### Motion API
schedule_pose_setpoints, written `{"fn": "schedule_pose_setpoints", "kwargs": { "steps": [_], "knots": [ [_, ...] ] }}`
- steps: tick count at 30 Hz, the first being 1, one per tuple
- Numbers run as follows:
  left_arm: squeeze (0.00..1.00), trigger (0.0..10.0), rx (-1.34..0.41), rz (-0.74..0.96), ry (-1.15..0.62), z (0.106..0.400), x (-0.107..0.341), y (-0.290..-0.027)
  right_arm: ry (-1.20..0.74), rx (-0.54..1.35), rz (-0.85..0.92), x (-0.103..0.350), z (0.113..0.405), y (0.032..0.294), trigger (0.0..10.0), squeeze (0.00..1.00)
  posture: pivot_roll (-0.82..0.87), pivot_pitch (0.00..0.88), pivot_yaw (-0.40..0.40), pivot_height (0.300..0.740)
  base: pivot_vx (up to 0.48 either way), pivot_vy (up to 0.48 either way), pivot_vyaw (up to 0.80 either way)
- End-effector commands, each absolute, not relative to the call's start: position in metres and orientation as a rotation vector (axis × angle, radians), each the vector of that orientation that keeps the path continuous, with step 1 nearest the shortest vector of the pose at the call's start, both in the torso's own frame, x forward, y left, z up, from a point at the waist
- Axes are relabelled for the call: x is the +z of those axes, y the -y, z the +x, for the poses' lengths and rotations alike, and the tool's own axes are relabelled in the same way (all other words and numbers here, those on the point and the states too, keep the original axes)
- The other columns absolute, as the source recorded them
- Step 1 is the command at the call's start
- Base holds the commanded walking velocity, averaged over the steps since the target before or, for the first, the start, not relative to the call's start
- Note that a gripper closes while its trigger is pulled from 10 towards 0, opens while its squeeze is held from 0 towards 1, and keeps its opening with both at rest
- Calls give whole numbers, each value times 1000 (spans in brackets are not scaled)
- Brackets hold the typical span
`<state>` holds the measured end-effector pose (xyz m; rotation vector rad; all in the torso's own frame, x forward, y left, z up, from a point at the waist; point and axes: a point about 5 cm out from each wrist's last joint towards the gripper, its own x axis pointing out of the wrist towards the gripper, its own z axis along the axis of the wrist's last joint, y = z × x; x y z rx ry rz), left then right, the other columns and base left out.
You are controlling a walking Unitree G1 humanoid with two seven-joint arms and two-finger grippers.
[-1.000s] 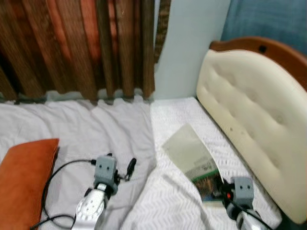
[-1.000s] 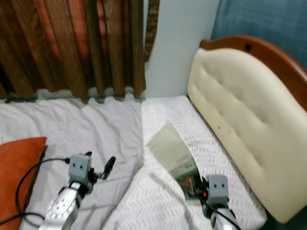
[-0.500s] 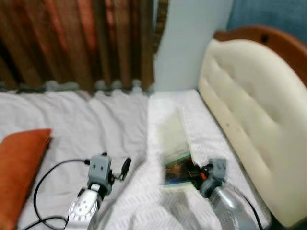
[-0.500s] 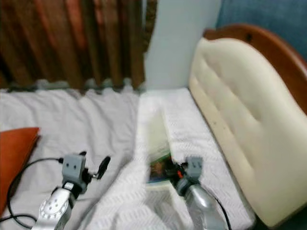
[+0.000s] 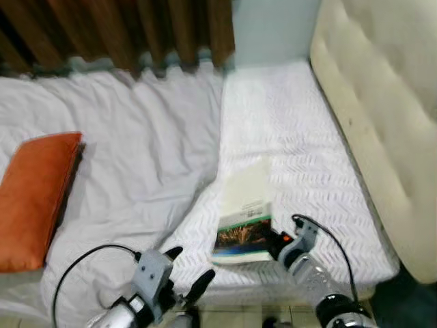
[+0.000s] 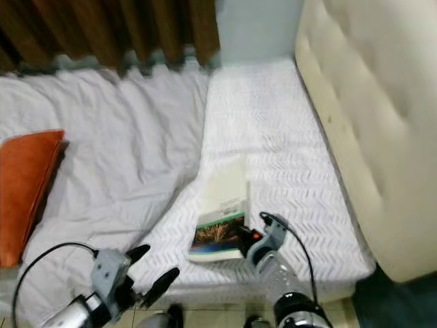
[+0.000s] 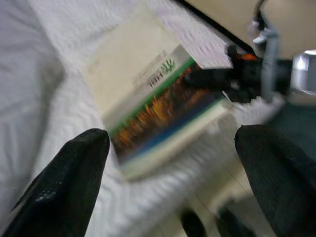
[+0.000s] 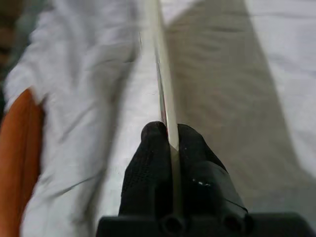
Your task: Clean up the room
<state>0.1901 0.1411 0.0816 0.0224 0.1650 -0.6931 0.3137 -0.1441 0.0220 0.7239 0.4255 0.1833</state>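
While the book gets lowered, notes by item:
right tool [image 5: 273, 240]: clamped on the book's near edge; the right wrist view shows both fingers [image 8: 148, 163] pinching the thin edge between them.
book [image 5: 244, 222]: thin paperback, pale cover with a green stripe and dark photo band, held in the air near the edge of the bed, above the white patterned cover.
handling: judged light and floppy; held at one edge, it will likely sag and the pages may fan open. Glossy cover looks slick, so slip is a risk. A grip closer to the spine would be stiffer.
left tool [image 5: 186, 273]: fingers apart, holding nothing, raised above bed level, just beside the book.
bed [image 5: 293, 123]: white, rumpled sheet on the left half.
cushion [image 5: 34, 198]: orange, well apart from the book.
headboard [image 5: 382, 102]: cream, padded, on the right.
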Motion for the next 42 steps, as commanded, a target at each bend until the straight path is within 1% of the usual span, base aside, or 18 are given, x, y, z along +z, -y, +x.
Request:
{"fn": "schedule_pose_setpoints", "kwargs": {
  "steps": [1, 4, 6, 7, 9, 12, 15, 18, 19, 20, 21, 23, 25, 28, 32, 35, 41, 42],
  "knots": [
    [0, 10000, -726, 15, -156, 179, 91, -138, -563, 202, 690, -1, 296, 124, 0, 0, 241, 535, 105, 740, 0, 0, 0],
    [0, 10000, -752, 29, -136, 165, 97, -133, -572, 209, 469, -3, 297, 133, 0, 0, 216, 545, 99, 740, 0, 0, 0],
    [0, 10000, -756, 25, -136, 163, 97, -132, -562, 198, 447, -1, 299, 136, 0, 0, 216, 545, 99, 740, 0, 0, 0],
    [0, 10000, -763, 4, -139, 162, 98, -128, -541, 175, 400, 3, 304, 144, 0, 0, 205, 543, 92, 740, 0, 0, 0],
    [0, 10000, -763, 4, -139, 162, 98, -128, -541, 175, 400, 3, 304, 144, 0, 0, 205, 543, 92, 740, 0, 0, 0],
    [0, 10000, -713, -13, -127, 156, 88, -129, -494, 166, 223, 18, 316, 168, 0, 0, 162, 527, 57, 740, 0, 0, 0],
    [0, 10000, -684, -5, -132, 153, 82, -132, -480, 155, 178, 22, 319, 175, 0, 0, 159, 526, 54, 740, 0, 0, 0],
    [0, 10000, -684, -5, -132, 153, 82, -132, -480, 155, 178, 22, 319, 175, 0, 0, 159, 526, 54, 740, 0, 0, 0],
    [0, 10000, -670, 29, -122, 153, 75, -133, -444, 101, 181, 30, 325, 184, 0, 0, 138, 535, 32, 740, 0, 0, 0],
    [0, 10000, -673, 63, -112, 154, 69, -131, -410, 27, 226, 37, 330, 194, 0, 0, 122, 538, 25, 740, 0, 0, 0],
    [0, 10000, -673, 63, -112, 154, 69, -131, -410, 27, 226, 37, 330, 194, 0, 0, 122, 538, 25, 740, 0, 0, 0],
    [0, 10000, -670, 82, -110, 156, 61, -128, -383, -79, 322, 42, 333, 206, 0, 0, 119, 538, 23, 740, 0, 0, 0],
    [0, 10000, -670, 82, -110, 156, 61, -128, -383, -79, 322, 42, 333, 206, 0, 0, 119, 538, 23, 740, 0, 0, 0],
    [0, 10000, -667, 58, -113, 153, 62, -125, -402, -159, 491, 36, 329, 209, 0, 0, 126, 533, 30, 740, 0, 0, 0],
    [0, 10000, -656, 52, -110, 151, 63, -126, -408, -190, 564, 32, 326, 211, 0, 0, 129, 533, 35, 740, 0, 0, 0],
    [0, 10000, -648, 50, -110, 149, 63, -127, -417, -168, 548, 32, 326, 208, 0, 0, 129, 534, 35, 740, 0, 0, 0],
    [0, 10000, -629, 45, -104, 143, 59, -125, -456, -56, 410, 30, 326, 198, 0, 0, 129, 535, 30, 740, 0, 0, 0],
    [0, 10000, -629, 45, -104, 143, 59, -125, -456, -56, 410, 30, 326, 198, 0, 0, 129, 535, 30, 740, 0, 0, 0]
  ]
}}
